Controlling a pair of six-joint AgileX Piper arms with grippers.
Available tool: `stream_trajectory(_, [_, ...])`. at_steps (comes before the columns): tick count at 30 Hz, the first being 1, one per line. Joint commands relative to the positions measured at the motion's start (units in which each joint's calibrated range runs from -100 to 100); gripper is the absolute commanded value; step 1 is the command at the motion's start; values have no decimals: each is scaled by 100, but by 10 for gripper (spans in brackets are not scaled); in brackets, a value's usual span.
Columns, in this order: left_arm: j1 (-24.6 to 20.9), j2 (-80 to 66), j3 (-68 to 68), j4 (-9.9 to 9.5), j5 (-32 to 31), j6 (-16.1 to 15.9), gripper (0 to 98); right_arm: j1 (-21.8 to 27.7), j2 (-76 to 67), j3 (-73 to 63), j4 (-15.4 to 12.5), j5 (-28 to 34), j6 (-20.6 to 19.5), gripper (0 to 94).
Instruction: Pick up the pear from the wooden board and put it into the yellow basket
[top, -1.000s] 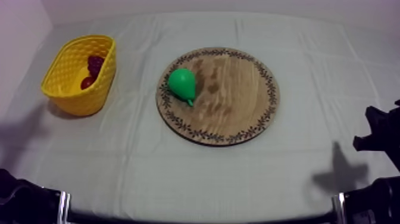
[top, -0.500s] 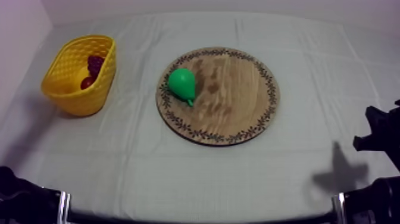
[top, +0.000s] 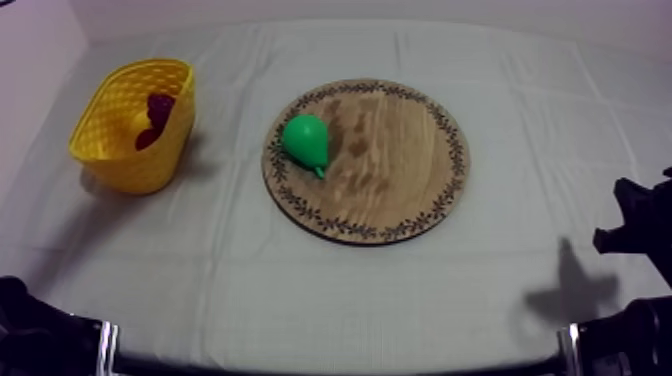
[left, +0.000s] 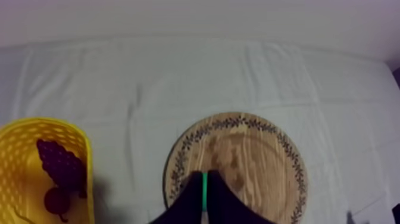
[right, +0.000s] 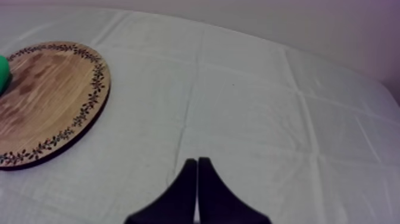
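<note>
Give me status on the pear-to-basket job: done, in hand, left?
Done: nothing yet. The pear lies on the wooden board, untouched. The yellow basket holds grapes and a small red fruit.
In hand: nothing. The left end effector and right end effector are both shut on nothing, away from the pear.
Left: reach, grasp, lift, carry to the basket, release.

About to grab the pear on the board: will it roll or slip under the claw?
The pear lies on its side on the wooden board; being rounded, it would probably roll if nudged. Its smooth skin may slip. It looks like plastic, so likely light and stiff.
</note>
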Motion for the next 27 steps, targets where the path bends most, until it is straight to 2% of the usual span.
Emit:
stream_trajectory(1, [20, 255, 8, 14, -4, 34, 0, -1, -5, 5, 2, 1, -2, 5])
stream_trajectory(10, [185, 914, 278, 19, -170, 166, 0, -1, -5, 5, 2, 1, -1, 5])
stream_trajectory(16, [255, 1232, 312, 87, -246, 128, 1, -1, -5, 5, 2, 1, -2, 5])
stream_trajectory(19, [264, 1325, 322, 110, -299, 100, 42, -1, -5, 5, 2, 1, -1, 5])
stream_trajectory(21, [266, 1366, 325, 126, -314, 119, 145, -1, -5, 5, 2, 1, 0, 5])
stream_trajectory(27, [227, 1446, 256, 224, -256, 75, 591, -1, -5, 5, 2, 1, 0, 5])
